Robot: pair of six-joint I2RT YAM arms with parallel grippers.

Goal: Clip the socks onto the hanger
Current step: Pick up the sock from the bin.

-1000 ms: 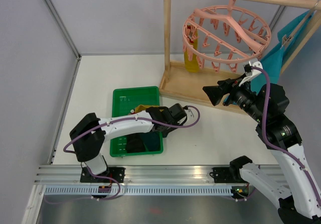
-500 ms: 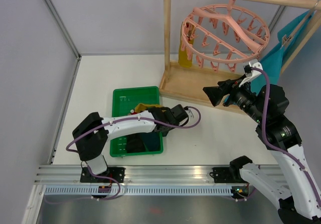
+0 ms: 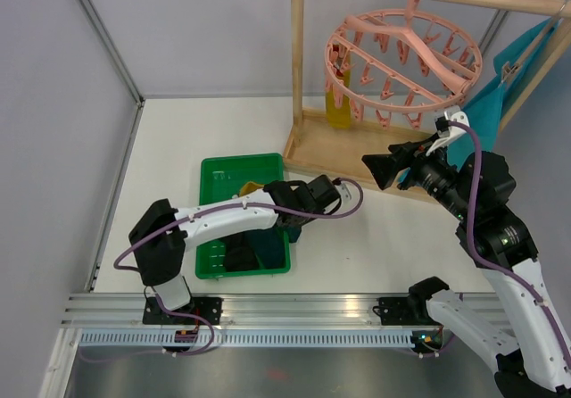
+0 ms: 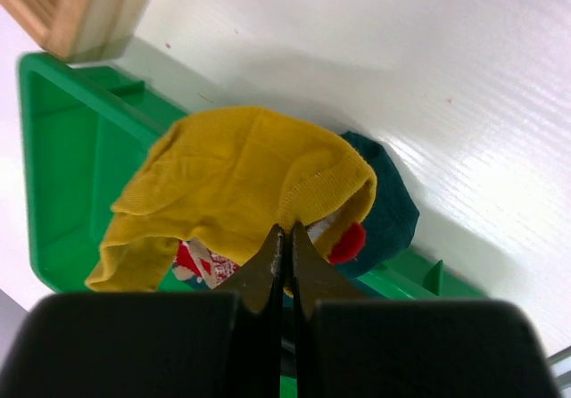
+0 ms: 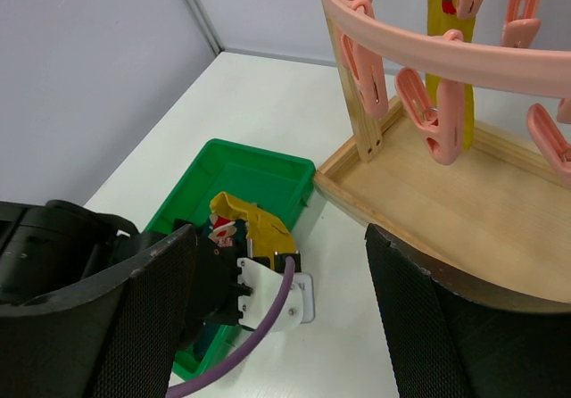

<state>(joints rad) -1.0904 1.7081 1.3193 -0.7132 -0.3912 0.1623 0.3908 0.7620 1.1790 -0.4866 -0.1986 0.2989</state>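
- Grip: left gripper [image 4: 285, 235] clenched on the edge of mustard sock [image 4: 236, 179], over the far part of green tray [image 4: 62, 148].
- Teal sock [image 4: 390, 206] and red-and-white sock [image 4: 346, 241] lie just under it, in the tray.
- Right gripper [image 3: 373, 170]: jaws spread, nothing held, raised near wooden rack [image 3: 357, 159], below pink hanger [image 3: 401, 54].
- Another yellow sock [image 3: 338, 105] hangs clipped from the hanger's left side.
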